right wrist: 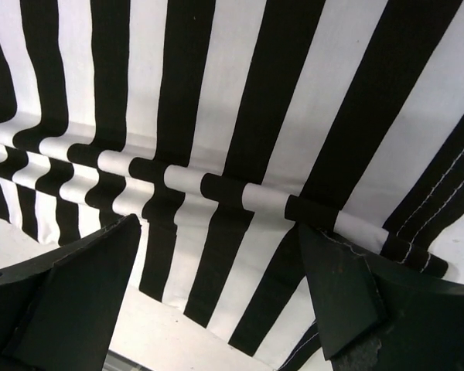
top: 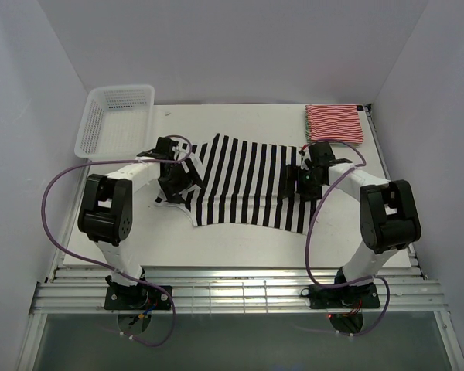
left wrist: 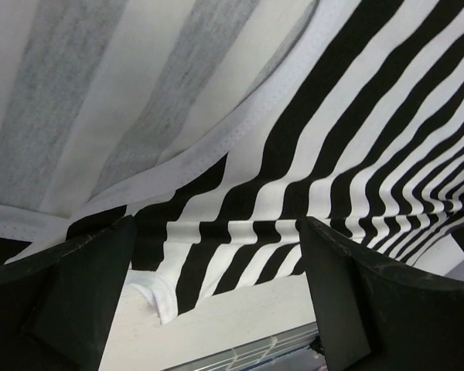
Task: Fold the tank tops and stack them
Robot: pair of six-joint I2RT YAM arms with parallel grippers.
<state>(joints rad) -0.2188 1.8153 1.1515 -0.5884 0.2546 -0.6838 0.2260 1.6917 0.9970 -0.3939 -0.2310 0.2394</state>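
The black-and-white broad-striped tank top lies spread out in the middle of the white table. My left gripper hangs low over its left end, open, jaws wide apart. In the left wrist view the striped cloth fills the frame, and a hemmed corner lies between the fingers with nothing pinched. My right gripper is over the top's right end, also open. In the right wrist view a ridge crosses the cloth just ahead of the gripper. A folded red-and-white tank top sits at the back right corner.
A white mesh basket stands at the back left corner, partly over the table's edge. White walls close in the table on three sides. A slatted metal rail runs along the near edge by the arm bases.
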